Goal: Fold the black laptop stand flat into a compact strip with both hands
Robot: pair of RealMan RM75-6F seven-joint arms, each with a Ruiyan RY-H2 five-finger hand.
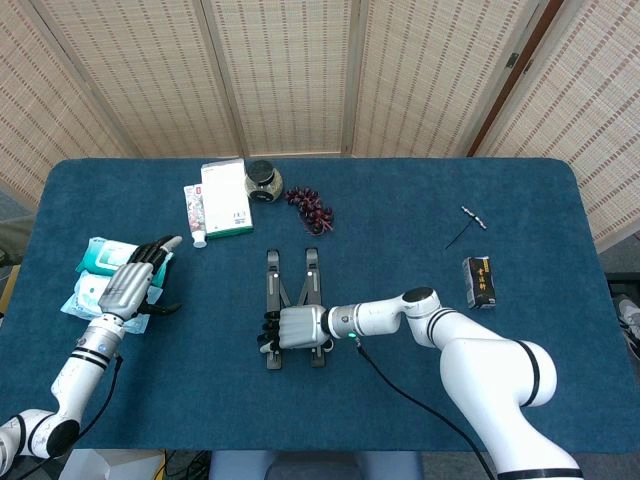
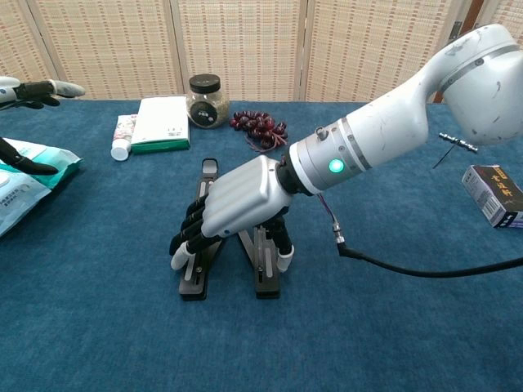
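Blue table [image 1: 420, 420]: stand [image 1: 272, 275] under right robot hand [image 1: 293, 328]

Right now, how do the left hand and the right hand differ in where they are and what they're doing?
The right hand lies over the black laptop stand at table centre, fingers draped across its near rails; the left hand hangs open above the wipes packs, far from the stand. Both share silver backs and black fingers.

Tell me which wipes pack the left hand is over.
The near pack, closer to the robot; the left hand overlaps its right edge. The far pack lies beyond it.
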